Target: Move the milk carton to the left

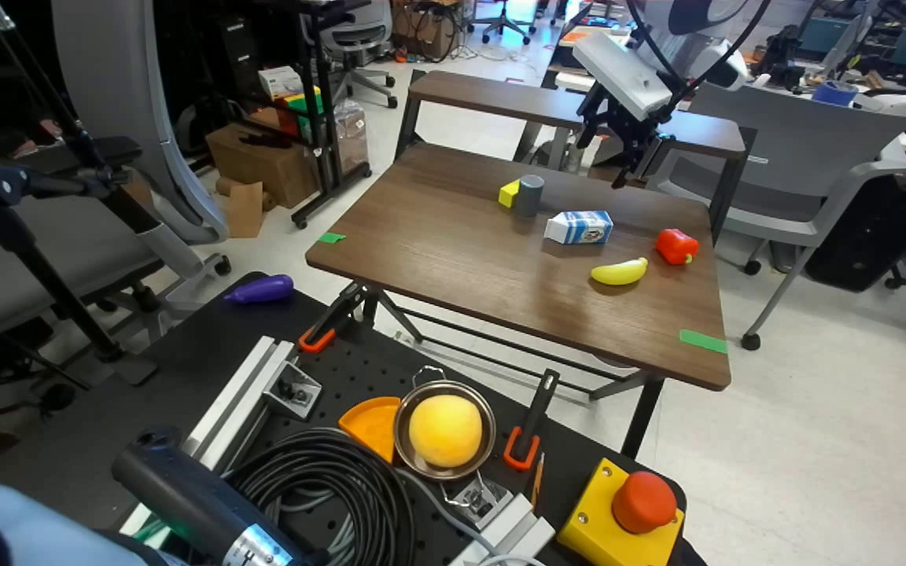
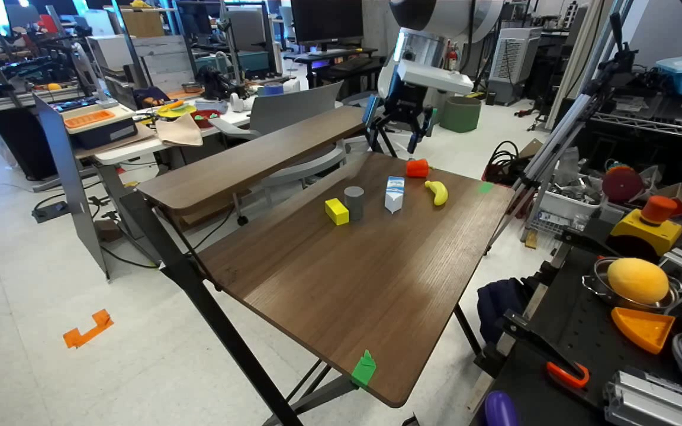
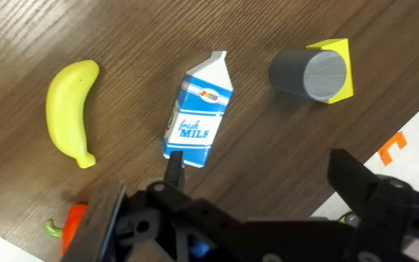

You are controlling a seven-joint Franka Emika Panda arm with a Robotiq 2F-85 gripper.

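The milk carton [image 3: 199,116], white and light blue, lies on its side on the brown table [image 3: 253,189]. It also shows in both exterior views [image 1: 581,227] [image 2: 394,194]. My gripper [image 3: 256,154] is open with nothing between its wide-apart fingers. In both exterior views the gripper [image 1: 604,161] [image 2: 394,142] hangs above the table's far side, apart from the carton. In the wrist view the left finger's tip overlaps the picture of the carton's bottom end and hides a small part of it.
A yellow banana [image 3: 67,112] and a red pepper [image 3: 73,222] lie on one side of the carton. A grey cylinder [image 3: 307,74] and a yellow block [image 3: 346,72] stand on its other side. A raised shelf [image 1: 492,98] runs along the table's back edge.
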